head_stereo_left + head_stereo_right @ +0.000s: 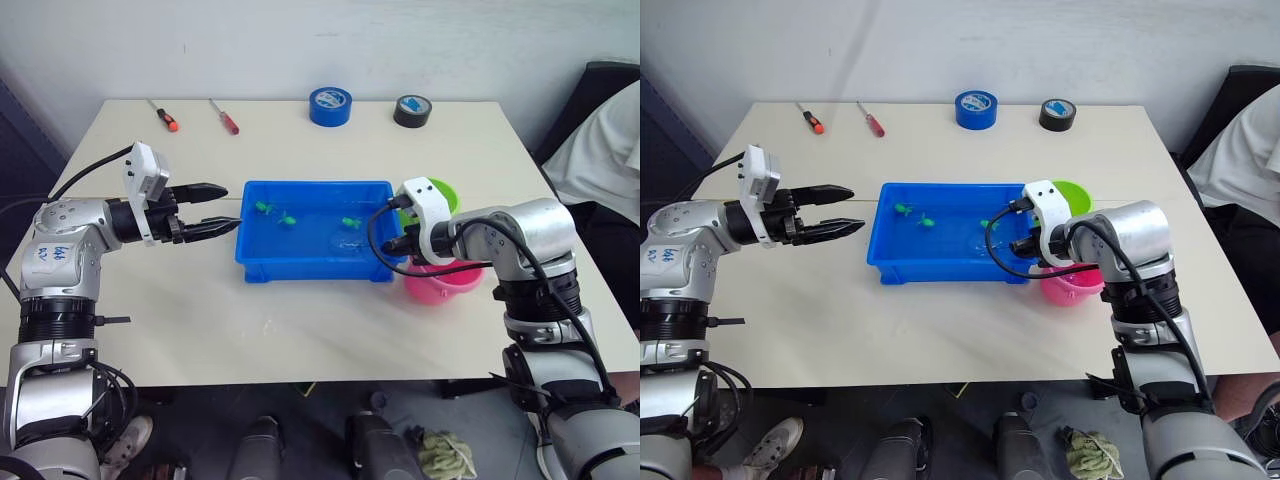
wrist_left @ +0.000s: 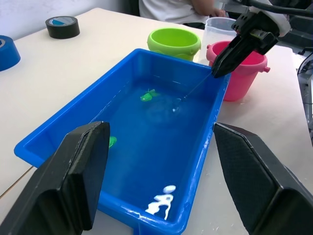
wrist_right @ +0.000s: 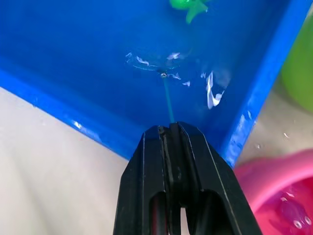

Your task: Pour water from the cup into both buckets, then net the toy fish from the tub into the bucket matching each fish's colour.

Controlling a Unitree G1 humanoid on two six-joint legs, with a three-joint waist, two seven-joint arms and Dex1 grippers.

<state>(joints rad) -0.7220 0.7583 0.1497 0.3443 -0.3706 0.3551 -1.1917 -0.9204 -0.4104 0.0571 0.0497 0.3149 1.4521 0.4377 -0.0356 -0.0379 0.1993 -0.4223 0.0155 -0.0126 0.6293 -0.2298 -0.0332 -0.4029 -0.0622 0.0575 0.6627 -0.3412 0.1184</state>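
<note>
Right gripper [image 3: 171, 128]: jaws pressed together on the thin handle of the net [image 3: 167, 100]; the handle runs from the fingertips down into the water of the tub [image 1: 255, 265]. The hoop is under water, showing as a faint ring [image 2: 161, 110] hard to make out; its mesh cannot be judged.

Left gripper [image 1: 232, 207]: jaws spread wide, holding nothing, just outside one short end of the tub, tips pointing at it.

Tub: blue, water inside, lying ahead of the left jaws and below the right jaws.

Toy fish: green ones only can be made out, three from the head view [image 1: 264, 208] [image 1: 286, 220] [image 1: 351, 222]; one sits partly hidden behind a left finger in the left wrist view.

Pink bucket [image 2: 243, 73]: touching or just beside the tub's near right corner, under the right wrist; contents blurred.

Green bucket [image 2: 174, 42]: next to the pink one, largely hidden by the right wrist from the head.

Cup [image 2: 217, 28]: behind both buckets, top cut off by the right gripper
</note>
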